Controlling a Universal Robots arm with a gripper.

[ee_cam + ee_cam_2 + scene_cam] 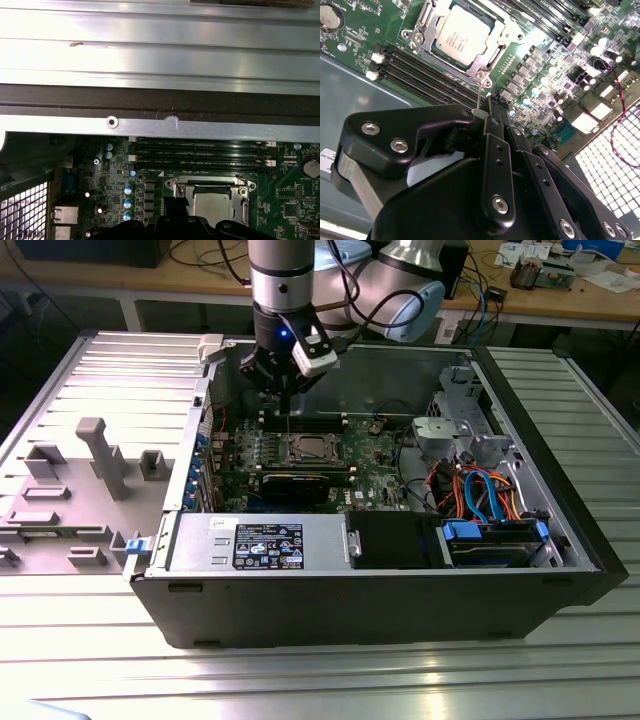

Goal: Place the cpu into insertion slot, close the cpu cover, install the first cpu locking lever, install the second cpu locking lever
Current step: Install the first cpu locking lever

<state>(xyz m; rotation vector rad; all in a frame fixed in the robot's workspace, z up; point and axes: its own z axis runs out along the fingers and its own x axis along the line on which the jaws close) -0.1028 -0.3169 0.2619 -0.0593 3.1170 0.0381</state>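
The cpu (pixel 462 32) lies flat in the insertion slot (pixel 416 35) on the green board, its silver-grey top showing through the window of the cpu cover (pixel 487 61), which is down over it. A thin wire locking lever (pixel 479 95) rises from the socket's corner up to my gripper (pixel 482 112), whose black fingers are shut on its end. In the exterior view the gripper (pixel 287 395) hangs just behind the cpu (pixel 305 449), with the lever (pixel 288 420) as a fine line under it. The first wrist view shows the cpu (pixel 212 207) and the cover (pixel 207 184).
Long memory slots (pixel 425 70) run beside the socket. A black expansion card (pixel 295 485) and the power supply (pixel 255 543) sit in front of it. Drive cage and coloured cables (pixel 480 490) fill the exterior view's right. A grey fixture (pixel 100 455) stands outside the case.
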